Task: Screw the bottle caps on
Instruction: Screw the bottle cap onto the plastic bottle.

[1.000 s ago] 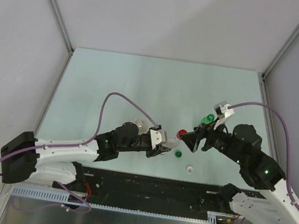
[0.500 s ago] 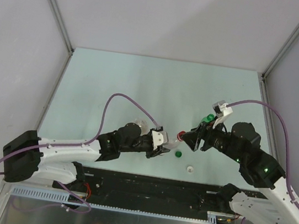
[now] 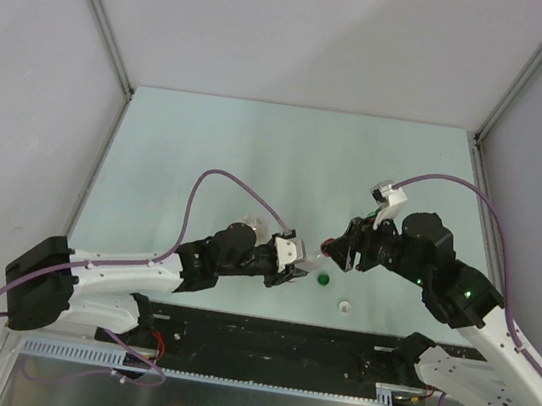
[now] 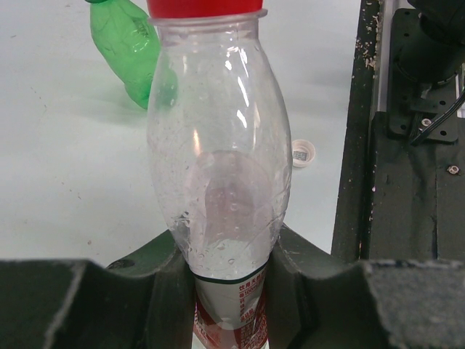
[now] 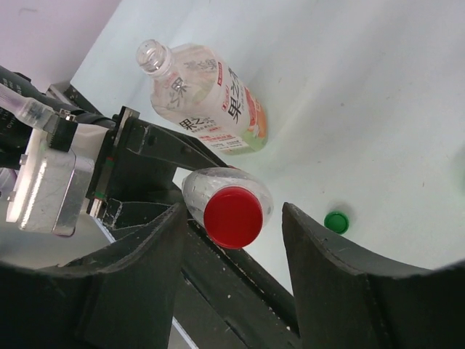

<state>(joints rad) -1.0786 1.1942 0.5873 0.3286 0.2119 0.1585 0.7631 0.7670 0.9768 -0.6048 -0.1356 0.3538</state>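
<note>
My left gripper (image 4: 231, 270) is clamped on the small clear bottle (image 4: 218, 145). The red cap (image 5: 233, 217) sits on its neck, between my right gripper's (image 5: 234, 227) spread, not-touching fingers. If I close off-centre, I reckon it cross-threads or pops off. The green cap (image 5: 336, 221) and white cap (image 4: 303, 153) lie on the tabletop (image 3: 258, 151).

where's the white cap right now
In the top view the white cap lies on the table near its front edge, right of centre, just right of the green cap and nearer the edge.
</note>
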